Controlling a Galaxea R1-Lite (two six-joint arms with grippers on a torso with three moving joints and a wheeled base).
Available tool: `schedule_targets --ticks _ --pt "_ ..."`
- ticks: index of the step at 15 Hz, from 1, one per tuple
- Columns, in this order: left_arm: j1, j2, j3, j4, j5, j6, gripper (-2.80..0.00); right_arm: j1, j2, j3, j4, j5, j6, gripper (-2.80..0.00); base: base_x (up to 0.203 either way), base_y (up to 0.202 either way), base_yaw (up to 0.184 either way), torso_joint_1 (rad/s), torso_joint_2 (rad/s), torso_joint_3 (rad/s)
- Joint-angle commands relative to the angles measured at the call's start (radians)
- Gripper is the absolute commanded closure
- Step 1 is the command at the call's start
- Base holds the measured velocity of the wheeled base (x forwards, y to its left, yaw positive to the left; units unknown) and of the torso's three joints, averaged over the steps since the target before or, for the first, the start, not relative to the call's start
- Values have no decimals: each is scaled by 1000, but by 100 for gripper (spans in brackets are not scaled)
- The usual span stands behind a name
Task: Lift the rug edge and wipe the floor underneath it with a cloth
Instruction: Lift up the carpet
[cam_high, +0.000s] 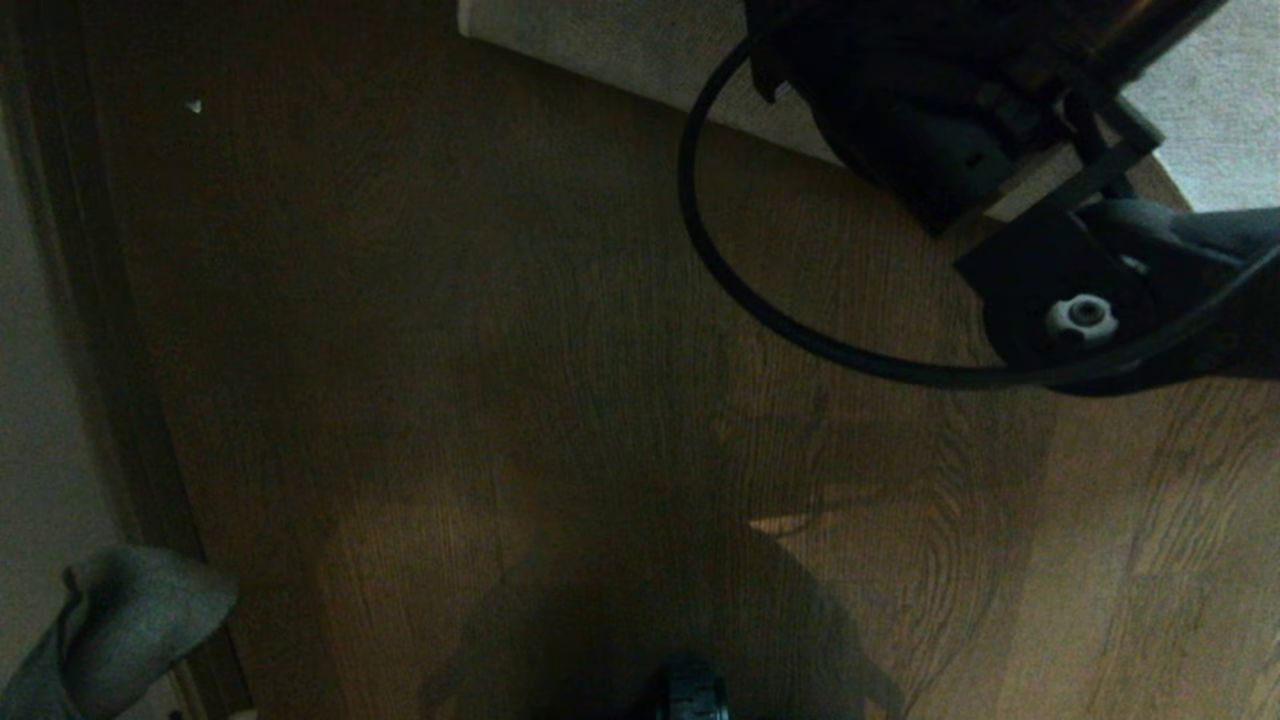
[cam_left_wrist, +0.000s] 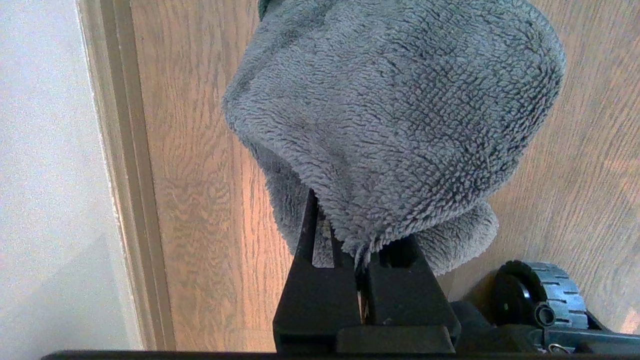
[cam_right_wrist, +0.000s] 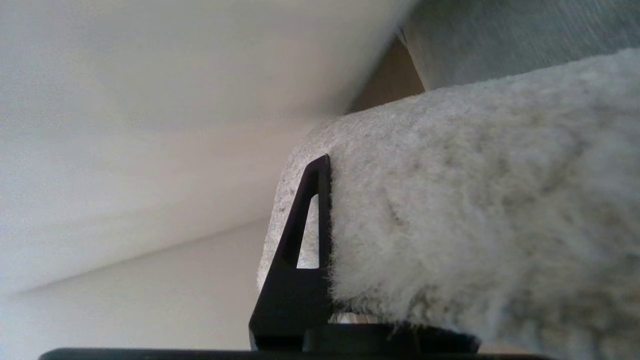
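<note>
The light grey rug lies at the far side of the brown wooden floor. My right arm reaches over it at the upper right. In the right wrist view my right gripper is shut on the rug edge. One black finger presses the paler backing, and the fluffy pile hides the other. The plush grey cloth hangs from my left gripper, which is shut on its hem. In the head view the cloth shows at the lower left.
A pale wall with a wooden skirting board runs along the left side of the floor. A black cable loops from the right arm. My base wheel sits near the cloth. A small white speck lies on the boards.
</note>
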Motion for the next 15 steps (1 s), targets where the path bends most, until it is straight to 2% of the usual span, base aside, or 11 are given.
schedule_targets --ticks 1,3,7,15 --pt "1 0 -1 -1 0 -1 0 0 2 -30 -6 -2 -2 0 0 0 0 0 0 0" --pt "0 0 -1 -1 0 -1 0 0 -8 -25 -16 -12 -7 0 0 0 0 0 0 0" --pt "0 0 -1 -1 0 -1 0 -1 -17 -20 -24 -96 -5 0 0 0 0 0 0 0" --pt "0 0 -1 -1 0 -1 0 -1 5 -20 -28 -100 -5 0 0 0 0 0 0 0"
